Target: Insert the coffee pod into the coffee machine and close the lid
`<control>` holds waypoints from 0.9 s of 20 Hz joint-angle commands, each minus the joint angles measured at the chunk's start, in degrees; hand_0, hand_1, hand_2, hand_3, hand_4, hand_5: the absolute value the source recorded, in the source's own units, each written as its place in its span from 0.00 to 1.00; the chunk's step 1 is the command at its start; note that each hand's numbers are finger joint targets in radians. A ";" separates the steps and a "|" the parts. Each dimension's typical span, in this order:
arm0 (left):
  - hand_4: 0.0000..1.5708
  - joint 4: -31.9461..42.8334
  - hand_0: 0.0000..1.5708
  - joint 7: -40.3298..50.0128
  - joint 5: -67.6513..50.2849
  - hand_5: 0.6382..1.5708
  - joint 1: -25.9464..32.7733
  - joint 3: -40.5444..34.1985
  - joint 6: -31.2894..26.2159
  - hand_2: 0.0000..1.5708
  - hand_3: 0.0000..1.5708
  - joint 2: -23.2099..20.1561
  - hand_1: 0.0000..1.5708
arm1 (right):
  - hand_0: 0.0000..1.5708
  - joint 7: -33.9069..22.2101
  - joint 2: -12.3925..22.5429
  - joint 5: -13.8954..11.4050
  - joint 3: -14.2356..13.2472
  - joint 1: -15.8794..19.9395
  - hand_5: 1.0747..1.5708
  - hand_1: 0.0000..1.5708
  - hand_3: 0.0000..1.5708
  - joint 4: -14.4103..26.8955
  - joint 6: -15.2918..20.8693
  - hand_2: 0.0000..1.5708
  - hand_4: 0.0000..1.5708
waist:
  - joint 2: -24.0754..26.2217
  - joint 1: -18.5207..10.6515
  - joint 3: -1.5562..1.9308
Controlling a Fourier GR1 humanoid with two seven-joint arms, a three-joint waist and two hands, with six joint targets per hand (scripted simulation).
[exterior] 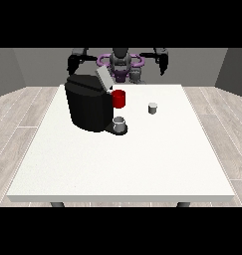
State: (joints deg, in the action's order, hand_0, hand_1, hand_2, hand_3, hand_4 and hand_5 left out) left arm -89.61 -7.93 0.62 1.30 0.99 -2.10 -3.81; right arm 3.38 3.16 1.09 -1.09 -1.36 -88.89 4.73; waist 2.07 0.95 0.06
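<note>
A black coffee machine point(87, 107) stands on the left far part of the white table point(122, 164), its grey lid point(103, 77) tilted up. Its red pod holder juts from its right side, and a grey cup point(120, 123) sits on its tray. The pod point(152, 108) stands alone to the right, well apart. Both hands, at the view's left point(71, 63) and right point(163, 63), hang far back above the table's edge; whether their fingers are spread cannot be told.

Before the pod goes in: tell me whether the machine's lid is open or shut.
Open: the grey lid stands tilted up above the black coffee machine.
</note>
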 commanded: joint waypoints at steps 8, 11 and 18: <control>0.00 6.34 0.00 5.84 6.09 1.00 -10.01 -4.58 -0.58 0.00 0.00 -8.56 0.00 | 0.00 1.69 0.50 1.55 -1.59 1.20 1.00 0.00 0.00 -1.01 -0.22 0.00 0.11 | -2.48 3.83 -0.06; 0.00 10.92 0.00 7.36 3.73 1.00 -14.65 -5.91 -4.05 0.00 0.00 -10.19 0.00 | 0.00 2.47 -0.46 2.27 -1.84 5.09 1.00 0.00 0.00 -0.07 0.23 0.00 0.11 | -5.63 4.45 -0.07; 0.00 22.46 0.00 6.43 5.99 1.00 -22.00 -8.99 -3.28 0.00 0.00 -13.14 0.00 | 0.00 3.98 -1.79 0.62 1.12 7.18 1.00 0.00 0.00 -0.58 0.30 0.00 0.18 | -11.70 7.91 -0.08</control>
State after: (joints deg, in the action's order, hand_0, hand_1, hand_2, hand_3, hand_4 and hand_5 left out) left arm -72.95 -1.61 5.50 -16.88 -6.37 -6.00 -15.53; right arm 6.33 1.45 1.23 -0.41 4.14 -89.18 6.09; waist -6.22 6.82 0.00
